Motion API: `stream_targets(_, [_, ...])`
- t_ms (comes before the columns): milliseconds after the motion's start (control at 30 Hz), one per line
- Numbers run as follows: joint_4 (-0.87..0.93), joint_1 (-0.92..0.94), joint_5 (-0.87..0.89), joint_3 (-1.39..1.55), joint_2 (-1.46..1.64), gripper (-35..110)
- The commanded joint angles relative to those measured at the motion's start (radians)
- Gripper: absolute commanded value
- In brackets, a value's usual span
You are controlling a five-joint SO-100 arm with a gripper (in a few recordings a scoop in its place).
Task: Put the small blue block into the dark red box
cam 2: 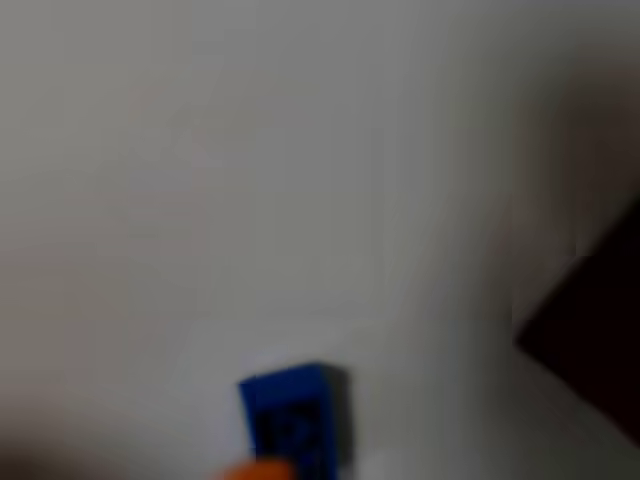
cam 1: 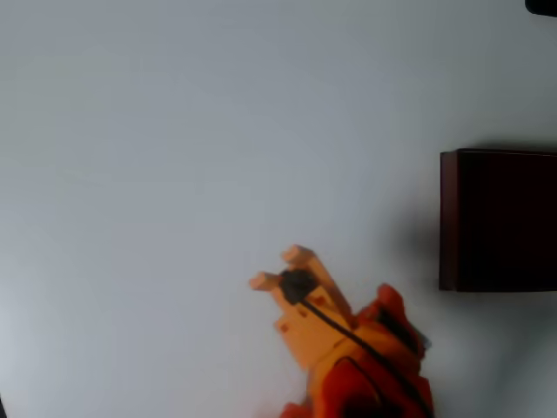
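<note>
Toward the near edge of the pale desk (cam 1: 174, 131), slightly right of centre in the overhead view, the orange tool (cam 1: 277, 268) is seen reaching up and to the left, with its two fingertips spread a small way apart and a dark patch sitting at the base of the gap between them. Whether that dark patch is the small blue block or part of the tool's own fittings cannot be told from the overhead view, so whether the tool is holding anything cannot be determined. A black cable is seen running back along the top of the orange arm (cam 1: 365, 374). The dark red box (cam 1: 498, 219) is seen at the right edge of the desk in the overhead view, cut off by the frame, well apart from the tool, its dark interior facing upward. In the blurred wrist view, the small blue block (cam 2: 295, 420) is found near the bottom edge, just left of centre, upright against the light desk surface, with a sliver of orange touching its lower edge. A dark corner is seen at the right side of the wrist view.
</note>
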Motion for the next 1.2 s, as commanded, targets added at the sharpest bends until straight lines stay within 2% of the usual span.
stream_targets(0, [-0.046,0.097,-0.02,0.043,-0.032,21])
stream_targets(233, [-0.176,0.146,-0.115,0.169,-0.087,22])
stream_targets(400, [-0.173,0.153,-0.057,0.178,-0.11,25])
stream_targets(500, [-0.173,0.225,0.005,0.236,-0.087,25])
stream_targets(867, [-0.264,0.281,-0.015,0.319,-0.071,26])
stream_targets(1167, [-0.321,0.305,-0.031,0.302,-0.189,26])
